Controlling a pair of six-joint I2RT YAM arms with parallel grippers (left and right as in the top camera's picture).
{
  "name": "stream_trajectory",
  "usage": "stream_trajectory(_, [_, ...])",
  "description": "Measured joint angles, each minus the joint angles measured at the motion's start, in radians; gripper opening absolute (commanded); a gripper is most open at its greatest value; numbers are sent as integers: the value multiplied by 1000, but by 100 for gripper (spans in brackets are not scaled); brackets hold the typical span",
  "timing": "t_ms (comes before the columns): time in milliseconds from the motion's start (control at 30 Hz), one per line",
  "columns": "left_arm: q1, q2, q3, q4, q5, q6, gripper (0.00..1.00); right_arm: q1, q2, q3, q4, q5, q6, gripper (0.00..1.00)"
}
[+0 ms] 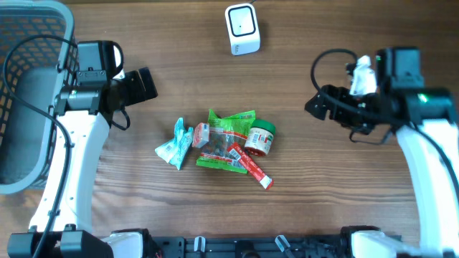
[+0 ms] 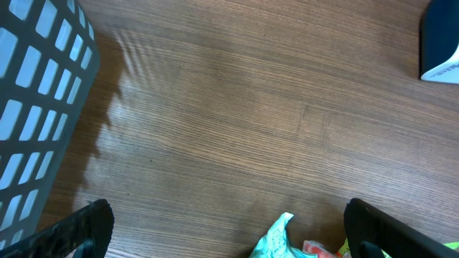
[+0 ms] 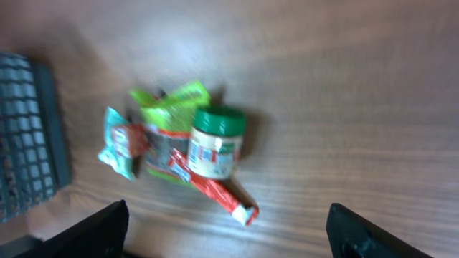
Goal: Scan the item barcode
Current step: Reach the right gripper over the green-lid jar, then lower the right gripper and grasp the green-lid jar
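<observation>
Both claws hang released and empty: the left gripper (image 1: 145, 84) is near the basket (image 1: 29, 43) at the left edge of the table (image 1: 344, 186), the right gripper (image 1: 315, 104) toward the right edge. The jar (image 1: 260, 138) lies on its side mid-table, touching the green packet (image 1: 228, 136) and the red stick (image 1: 252, 168). A careless pinch could drag a neighbour along — or roll the jar, turning its barcode away from the scanner (image 1: 242, 29) at the far edge.

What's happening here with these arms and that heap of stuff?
Two robot arms are set to scan groceries. The left gripper and right gripper are both open and empty. A jar, green packet, teal packet and red stick lie heaped between the arms, untouched; the white scanner sits beyond them.
</observation>
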Motion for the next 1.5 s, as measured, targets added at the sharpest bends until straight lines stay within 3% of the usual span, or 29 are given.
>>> stream_trajectory(167, [0, 0, 0, 1, 0, 0, 100, 117, 208, -4, 28, 2, 60, 83])
stream_trajectory(333, [0, 0, 0, 0, 0, 0, 100, 272, 336, -6, 171, 50, 177, 83])
stream_trajectory(833, [0, 0, 0, 0, 0, 0, 100, 459, 467, -7, 257, 272, 392, 80])
stream_trajectory(900, [0, 0, 0, 0, 0, 0, 100, 483, 480, -7, 256, 278, 425, 72])
stream_trajectory(967, [0, 0, 0, 0, 0, 0, 100, 507, 492, -7, 254, 287, 444, 70])
stream_trajectory(1267, [0, 0, 0, 0, 0, 0, 100, 545, 520, -7, 186, 365, 434, 68])
stream_trajectory(1500, [0, 0, 0, 0, 0, 0, 100, 542, 520, -7, 179, 401, 231, 67])
